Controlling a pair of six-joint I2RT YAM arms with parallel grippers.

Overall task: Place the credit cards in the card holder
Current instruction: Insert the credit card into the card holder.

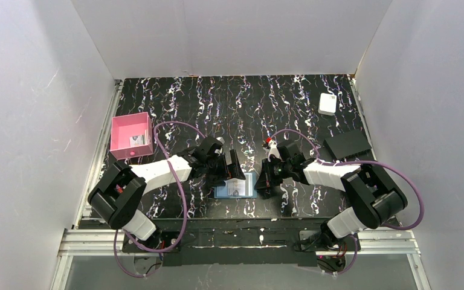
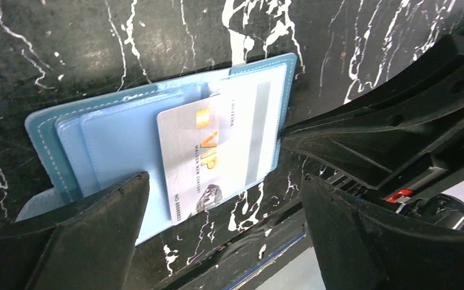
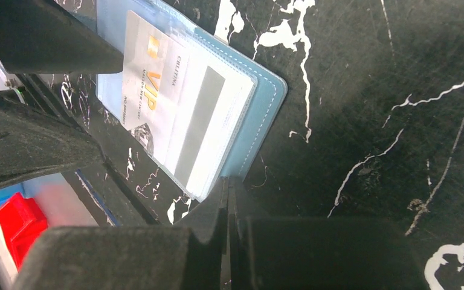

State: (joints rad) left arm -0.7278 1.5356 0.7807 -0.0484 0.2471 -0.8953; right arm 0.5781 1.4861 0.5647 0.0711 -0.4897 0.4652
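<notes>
A silver card (image 2: 208,157) with gold VIP lettering lies on the open teal holder (image 1: 235,186) near the table's (image 1: 248,103) front edge. The left claw (image 2: 220,193) straddles it, released. The right claw (image 3: 228,181), clenched, grips the holder's edge.

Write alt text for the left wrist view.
An open teal wallet lies on the black marbled table with a white VIP card across its inside. The left gripper stands wide open in the foreground, holding nothing; the right gripper, shut, grips the wallet's right edge.

A lab booth: white panel walls (image 1: 229,36) enclose a black marbled table (image 1: 229,103).
</notes>
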